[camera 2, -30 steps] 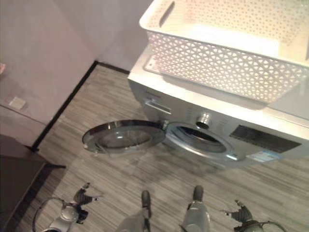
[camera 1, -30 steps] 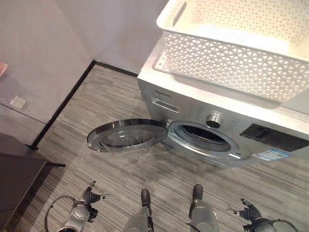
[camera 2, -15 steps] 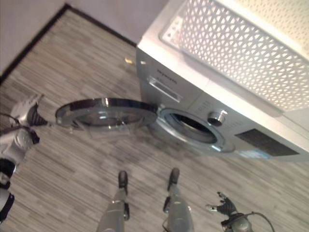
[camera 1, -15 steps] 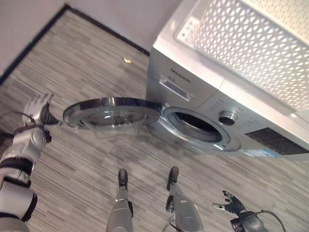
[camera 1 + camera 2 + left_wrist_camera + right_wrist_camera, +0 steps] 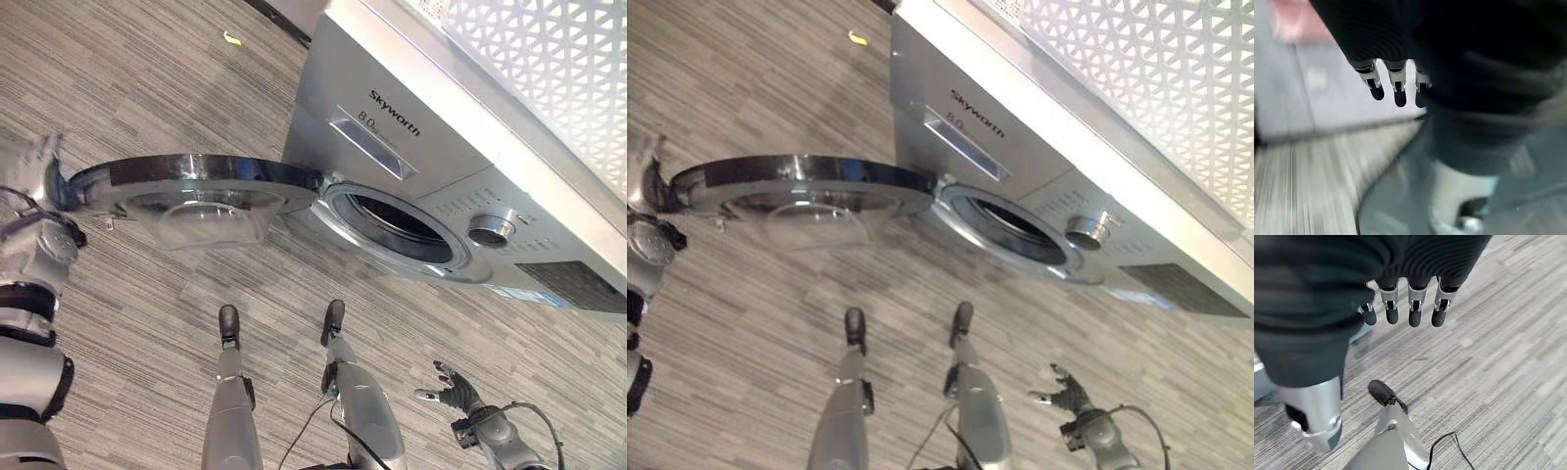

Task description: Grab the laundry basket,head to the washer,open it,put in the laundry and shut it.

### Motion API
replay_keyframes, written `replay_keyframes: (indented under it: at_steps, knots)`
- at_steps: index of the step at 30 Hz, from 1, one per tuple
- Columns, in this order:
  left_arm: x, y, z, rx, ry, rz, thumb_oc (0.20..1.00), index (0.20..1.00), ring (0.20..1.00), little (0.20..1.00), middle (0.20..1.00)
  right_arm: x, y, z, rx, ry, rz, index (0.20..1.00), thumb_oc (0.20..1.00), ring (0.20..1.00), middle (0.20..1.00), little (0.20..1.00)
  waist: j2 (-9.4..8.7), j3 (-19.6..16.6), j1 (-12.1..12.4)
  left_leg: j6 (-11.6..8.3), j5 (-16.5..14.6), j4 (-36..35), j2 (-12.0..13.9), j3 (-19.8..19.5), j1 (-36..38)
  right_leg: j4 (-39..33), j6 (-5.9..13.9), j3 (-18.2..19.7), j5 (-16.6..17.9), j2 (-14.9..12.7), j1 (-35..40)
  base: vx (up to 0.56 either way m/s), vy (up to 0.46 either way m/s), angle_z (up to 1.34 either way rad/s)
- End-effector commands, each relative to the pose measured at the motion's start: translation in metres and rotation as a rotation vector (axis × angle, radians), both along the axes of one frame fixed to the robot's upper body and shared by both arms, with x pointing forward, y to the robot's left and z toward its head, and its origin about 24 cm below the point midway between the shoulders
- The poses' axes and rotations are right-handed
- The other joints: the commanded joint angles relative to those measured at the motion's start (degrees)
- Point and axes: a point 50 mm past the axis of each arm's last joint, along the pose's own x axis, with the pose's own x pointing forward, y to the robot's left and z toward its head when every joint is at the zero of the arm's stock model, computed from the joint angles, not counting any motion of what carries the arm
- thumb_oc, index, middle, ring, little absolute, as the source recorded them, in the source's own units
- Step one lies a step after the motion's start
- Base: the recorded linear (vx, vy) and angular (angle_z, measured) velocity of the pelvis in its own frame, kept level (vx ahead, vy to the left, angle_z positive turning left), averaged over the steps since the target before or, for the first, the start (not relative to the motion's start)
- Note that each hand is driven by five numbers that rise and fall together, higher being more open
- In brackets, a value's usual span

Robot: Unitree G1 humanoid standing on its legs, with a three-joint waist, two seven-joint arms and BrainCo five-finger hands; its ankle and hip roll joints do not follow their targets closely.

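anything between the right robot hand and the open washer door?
Nothing but a robot leg and bare striped floor between the right robot hand and the washer door, seen in the left eye view.

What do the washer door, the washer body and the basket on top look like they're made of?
Washer door: glossy dark rim, clear bowl, likely glass or plastic. Washer body: matte silver, probably painted metal. Laundry basket: white lattice of cut-outs, likely moulded plastic.
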Motion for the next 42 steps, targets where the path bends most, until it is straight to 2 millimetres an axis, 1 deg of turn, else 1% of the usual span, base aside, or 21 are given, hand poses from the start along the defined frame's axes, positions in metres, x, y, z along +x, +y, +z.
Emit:
replay_keyframes:
  at_steps: [1,3,4,5,6,9,10,11,12,15,16,20,21,22,24,27,32,34,35,37,42]
  knots:
    - [0.004,-0.051,-0.056,-0.112,0.159,-0.268,1.000,1.000,1.000,1.000,1.000,-0.016,-0.024,0.000,-0.042,0.035,-0.078,1.000,1.000,1.000,1.000,1.000,1.70,-4.94,-0.40,-1.52,-2.60,0.07,2.08,-0.01,1.87,-0.13,6.10,5.39,2.98,-3.12,-0.90,0.04,0.038,0.03]
    - [-0.003,-0.080,-0.077,-0.207,0.155,-0.382,1.000,1.000,1.000,1.000,1.000,-0.019,-0.028,-0.001,-0.048,0.043,-0.095,1.000,1.000,1.000,1.000,1.000,2.44,-5.00,0.50,-1.58,-2.89,0.07,1.99,-0.20,2.79,-0.13,5.93,5.08,2.54,-3.27,0.18,0.02,0.010,0.01]
    - [-0.005,-0.086,-0.083,-0.225,0.166,-0.409,1.000,1.000,1.000,1.000,1.000,-0.020,-0.029,-0.001,-0.050,0.047,-0.096,1.000,1.000,1.000,1.000,1.000,2.59,-5.04,0.68,-1.59,-2.95,0.07,2.01,-0.28,2.99,-0.13,5.87,4.97,2.42,-3.25,0.56,0.00,0.000,0.00]
    - [-0.012,-0.110,-0.098,-0.300,0.174,-0.495,1.000,1.000,1.000,1.000,1.000,-0.021,-0.034,-0.002,-0.061,0.061,-0.130,1.000,1.000,1.000,1.000,1.000,3.20,-5.07,1.49,-1.60,-3.04,0.07,1.89,-0.64,3.58,-0.13,5.76,4.43,2.14,-3.40,1.61,0.02,-0.013,0.03]
    - [-0.016,-0.122,-0.104,-0.330,0.191,-0.541,1.000,1.000,1.000,1.000,1.000,-0.017,-0.035,-0.001,-0.061,0.052,-0.142,1.000,1.000,1.000,1.000,1.000,3.46,-5.16,1.95,-1.61,-3.05,0.07,1.76,-0.79,3.77,-0.13,5.69,4.24,2.04,-3.51,2.04,0.02,-0.013,0.07]
    - [-0.022,-0.137,-0.118,-0.359,0.231,-0.585,1.000,1.000,1.000,1.000,1.000,-0.015,-0.031,-0.001,-0.056,0.048,-0.125,1.000,1.000,1.000,1.000,1.000,3.76,-5.27,2.39,-1.60,-3.24,0.07,1.61,-1.14,4.31,-0.13,5.64,3.90,1.79,-3.60,2.91,0.00,-0.002,0.09]
    - [-0.029,-0.154,-0.130,-0.406,0.255,-0.629,1.000,1.000,1.000,1.000,1.000,-0.017,-0.026,-0.003,-0.042,0.053,-0.118,1.000,1.000,1.000,1.000,1.000,3.83,-5.54,2.77,-1.58,-3.39,0.07,1.48,-1.25,4.85,-0.13,5.61,3.65,1.62,-3.74,3.64,-0.01,-0.008,0.19]
    - [-0.029,-0.154,-0.130,-0.407,0.256,-0.629,1.000,1.000,1.000,1.000,1.000,-0.017,-0.026,-0.003,-0.042,0.054,-0.118,1.000,1.000,1.000,1.000,1.000,3.85,-5.54,2.75,-1.58,-3.41,0.07,1.48,-1.27,4.91,-0.13,5.62,3.63,1.61,-3.74,3.71,-0.02,-0.012,0.19]
    - [-0.036,-0.168,-0.141,-0.441,0.286,-0.659,1.000,1.000,1.000,1.000,1.000,-0.018,-0.022,-0.006,-0.030,0.058,-0.110,1.000,1.000,1.000,1.000,1.000,3.91,-5.77,3.13,-1.53,-3.49,0.07,1.32,-1.35,5.39,-0.13,5.61,3.36,1.50,-3.83,4.33,-0.01,-0.009,0.12]
    - [-0.044,-0.188,-0.152,-0.494,0.315,-0.700,1.000,1.000,1.000,1.000,1.000,-0.021,-0.015,-0.010,-0.017,0.076,-0.096,1.000,1.000,1.000,1.000,1.000,4.16,-6.06,3.68,-1.48,-3.57,0.07,1.06,-1.44,6.12,-0.13,5.60,3.11,1.45,-4.17,5.34,-0.02,-0.014,0.02]
    - [-0.048,-0.207,-0.164,-0.555,0.348,-0.718,1.000,1.000,1.000,1.000,1.000,-0.023,-0.007,-0.015,-0.009,0.097,-0.083,1.000,1.000,1.000,1.000,1.000,4.26,-6.38,3.86,-1.50,-3.62,0.07,0.94,-1.39,6.50,-0.13,5.49,3.06,1.25,-4.34,5.87,-0.05,-0.032,0.01]
    - [-0.046,-0.255,-0.173,-0.732,0.345,-0.739,1.000,1.000,1.000,1.000,1.000,-0.020,0.014,-0.023,0.010,0.128,-0.052,1.000,1.000,1.000,1.000,1.000,4.08,-6.36,3.81,-1.50,-3.34,0.07,0.81,-1.19,6.98,-0.13,5.22,3.28,1.40,-4.49,6.01,-0.06,-0.055,0.03]
    - [-0.046,-0.255,-0.173,-0.732,0.344,-0.740,1.000,1.000,1.000,1.000,1.000,-0.020,0.014,-0.023,0.010,0.127,-0.052,1.000,1.000,1.000,1.000,1.000,4.11,-6.34,3.87,-1.50,-3.35,0.07,0.81,-1.15,6.97,-0.13,5.22,3.33,1.41,-4.49,5.97,-0.08,-0.066,0.02]
    - [-0.042,-0.277,-0.169,-0.764,0.330,-0.768,1.000,1.000,1.000,1.000,1.000,-0.014,0.022,-0.023,0.028,0.112,-0.049,1.000,1.000,1.000,1.000,1.000,3.91,-6.37,3.48,-1.54,-3.04,0.07,1.03,-0.69,6.68,-0.13,5.12,4.04,1.70,-4.43,5.08,-0.08,-0.072,-0.01]
    - [-0.038,-0.300,-0.164,-0.716,0.355,-0.826,1.000,1.000,1.000,1.000,1.000,-0.006,0.026,-0.021,0.028,0.094,-0.045,1.000,1.000,1.000,1.000,1.000,3.72,-6.41,2.66,-1.57,-2.85,0.07,1.39,0.12,6.39,-0.13,5.11,4.97,1.89,-4.10,4.11,-0.09,-0.075,0.02]
    - [-0.031,-0.318,-0.153,-0.639,0.354,-0.884,1.000,1.000,1.000,1.000,1.000,-0.005,0.024,-0.020,0.008,0.092,-0.045,1.000,1.000,1.000,1.000,1.000,3.75,-6.62,1.64,-1.61,-2.75,0.07,2.11,1.09,6.62,-0.13,4.91,6.43,1.84,-3.35,3.16,-0.02,-0.068,-0.04]
    - [-0.018,-0.333,-0.137,-0.587,0.324,-0.918,1.000,1.000,1.000,1.000,1.000,-0.013,0.012,-0.021,-0.019,0.113,-0.070,1.000,1.000,1.000,1.000,1.000,4.56,-7.13,-0.57,-1.74,-2.95,0.07,3.58,3.45,8.08,-0.13,4.48,8.83,1.52,-1.92,2.18,0.00,-0.070,-0.29]
    - [-0.017,-0.333,-0.135,-0.587,0.320,-0.917,1.000,1.000,1.000,1.000,1.000,-0.014,0.010,-0.021,-0.022,0.120,-0.072,1.000,1.000,1.000,1.000,1.000,4.78,-7.23,-0.77,-1.76,-3.10,0.07,3.88,4.14,8.62,-0.13,4.43,9.45,1.47,-1.66,2.08,0.02,-0.065,-0.17]
    - [-0.013,-0.337,-0.132,-0.606,0.320,-0.908,1.000,1.000,1.000,1.000,1.000,-0.021,0.007,-0.024,-0.031,0.148,-0.068,1.000,1.000,1.000,1.000,1.000,5.23,-7.76,-2.06,-1.86,-3.24,0.07,5.03,6.54,10.52,-0.13,4.27,11.47,1.29,-0.62,1.83,0.05,-0.093,-0.63]
    - [-0.012,-0.344,-0.130,-0.612,0.321,-0.920,1.000,1.000,1.000,1.000,1.000,-0.025,0.005,-0.025,-0.030,0.163,-0.076,1.000,1.000,1.000,1.000,1.000,5.67,-8.05,-3.01,-2.00,-3.41,0.07,5.60,8.00,11.78,-0.13,4.09,12.64,1.13,-0.01,1.77,0.05,-0.075,-0.55]
    - [-0.010,-0.377,-0.103,-0.609,0.270,-1.023,1.000,1.000,1.000,1.000,1.000,-0.023,0.001,-0.022,-0.019,0.153,-0.081,1.000,1.000,1.000,1.000,1.000,6.53,-8.47,-6.00,-2.79,-3.18,0.07,7.13,11.60,13.12,-0.13,4.10,16.09,1.09,1.82,0.39,0.05,-0.059,-0.36]
